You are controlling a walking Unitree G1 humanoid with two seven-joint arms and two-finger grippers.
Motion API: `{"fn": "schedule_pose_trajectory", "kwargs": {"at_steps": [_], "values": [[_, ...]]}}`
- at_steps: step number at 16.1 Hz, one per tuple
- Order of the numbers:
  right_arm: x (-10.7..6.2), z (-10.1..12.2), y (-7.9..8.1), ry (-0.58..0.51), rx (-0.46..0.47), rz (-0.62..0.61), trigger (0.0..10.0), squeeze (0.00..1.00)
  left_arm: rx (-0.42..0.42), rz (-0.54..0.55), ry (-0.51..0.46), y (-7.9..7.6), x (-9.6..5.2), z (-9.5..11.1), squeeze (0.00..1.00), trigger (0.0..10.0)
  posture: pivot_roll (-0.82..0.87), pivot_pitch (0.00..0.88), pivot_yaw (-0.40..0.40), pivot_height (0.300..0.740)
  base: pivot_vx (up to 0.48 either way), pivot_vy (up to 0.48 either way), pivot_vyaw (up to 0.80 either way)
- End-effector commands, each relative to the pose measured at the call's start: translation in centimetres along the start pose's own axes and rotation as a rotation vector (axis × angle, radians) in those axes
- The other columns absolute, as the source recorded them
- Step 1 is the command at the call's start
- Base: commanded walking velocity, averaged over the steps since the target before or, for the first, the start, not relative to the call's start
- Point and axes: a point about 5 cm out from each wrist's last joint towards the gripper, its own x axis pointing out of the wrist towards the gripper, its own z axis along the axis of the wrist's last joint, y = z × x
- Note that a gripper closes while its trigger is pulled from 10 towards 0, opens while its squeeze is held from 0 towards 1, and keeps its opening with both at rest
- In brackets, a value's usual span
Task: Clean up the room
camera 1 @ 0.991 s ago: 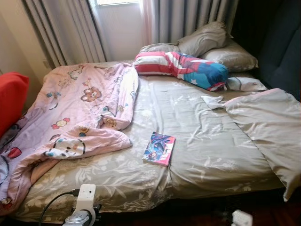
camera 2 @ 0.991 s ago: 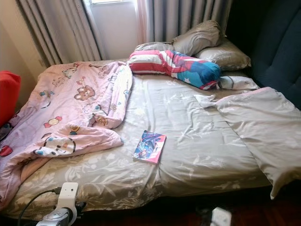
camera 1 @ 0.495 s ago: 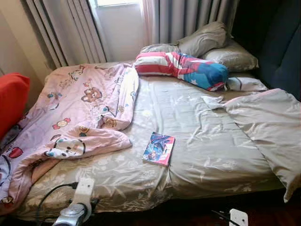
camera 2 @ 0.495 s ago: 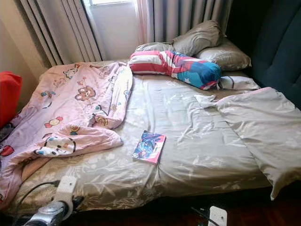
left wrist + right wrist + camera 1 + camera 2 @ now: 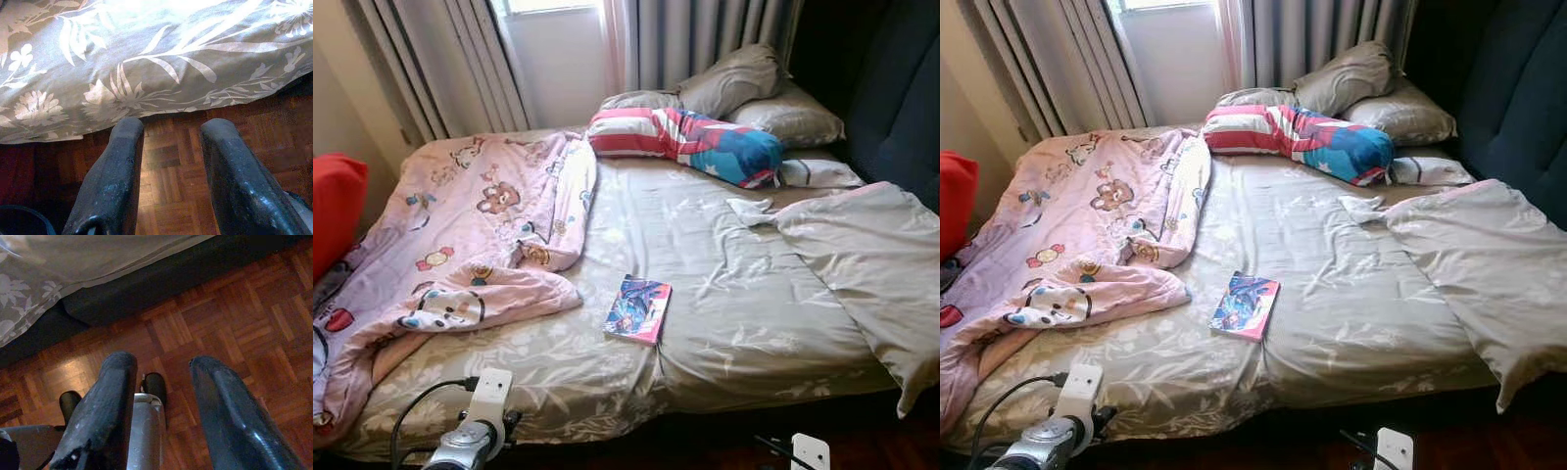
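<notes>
A colourful book (image 5: 638, 309) lies flat on the grey flowered sheet (image 5: 734, 294) near the bed's front edge. A pink cartoon blanket (image 5: 470, 235) is bunched over the bed's left half. A red, white and blue bolster (image 5: 690, 142) lies across the head end, with grey pillows (image 5: 734, 83) behind it. My left gripper (image 5: 168, 171) hangs open over the parquet floor beside the overhanging sheet. My right gripper (image 5: 161, 401) is open too, above the parquet by the dark bed base.
A grey duvet (image 5: 871, 264) hangs off the bed's right side. A red cushion (image 5: 333, 206) sits at the far left. Curtains (image 5: 440, 59) and a window stand behind the bed, and a dark headboard (image 5: 901, 98) at the right. My left wrist (image 5: 475, 436) and right wrist (image 5: 808, 450) show low in front.
The camera has shifted slightly, so the bed sits a little further left in view. My left wrist has swung a little at the bottom edge. Nothing on the bed has moved.
</notes>
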Motion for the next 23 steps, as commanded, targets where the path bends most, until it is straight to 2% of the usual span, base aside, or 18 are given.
{"fn": "schedule_pose_trajectory", "kwargs": {"at_steps": [1, 8, 9, 10, 18, 20, 23], "values": [[0.0, 0.2, 0.3, -0.004, -0.008, 0.010, 10.0, 0.00, 0.009, -0.006, 0.007, 0.1, 0.0, 0.1, 0.00, 10.0, 0.03, 0.000, 0.075, 0.740, 0.000, 0.000, 0.00], [0.1, 0.2, 0.3, -0.003, -0.011, 0.013, 10.0, 0.00, 0.005, -0.011, -0.001, 0.0, 0.1, 0.4, 0.00, 10.0, 0.03, 0.000, 0.075, 0.740, 0.000, 0.000, 0.00], [0.1, 0.2, 0.4, -0.001, -0.051, 0.021, 10.0, 0.00, -0.091, 0.008, 0.061, -0.9, -0.2, -2.1, 0.00, 10.0, 0.07, 0.036, 0.050, 0.740, 0.000, 0.000, 0.00], [0.1, 0.2, 0.5, -0.003, -0.056, 0.022, 10.0, 0.00, -0.131, 0.012, 0.083, -1.7, -0.3, -2.7, 0.00, 10.0, 0.06, 0.039, 0.050, 0.740, 0.000, 0.000, 0.00], [0.1, 0.6, 0.8, -0.019, -0.065, 0.025, 10.0, 0.00, -0.115, -0.018, 0.070, -4.2, 0.2, -1.3, 0.00, 10.0, 0.06, 0.050, 0.048, 0.740, 0.000, 0.000, 0.00], [0.2, 0.9, 0.9, -0.030, -0.071, 0.025, 10.0, 0.00, -0.094, -0.008, 0.083, -3.4, 0.1, -1.7, 0.00, 10.0, 0.06, 0.053, 0.046, 0.740, 0.000, 0.000, 0.00], [0.2, 1.3, 0.7, -0.045, -0.074, 0.011, 10.0, 0.00, -0.095, -0.004, 0.089, -3.3, 0.0, -2.0, 0.00, 10.0, 0.06, 0.057, 0.042, 0.740, 0.000, 0.000, 0.80]]}}
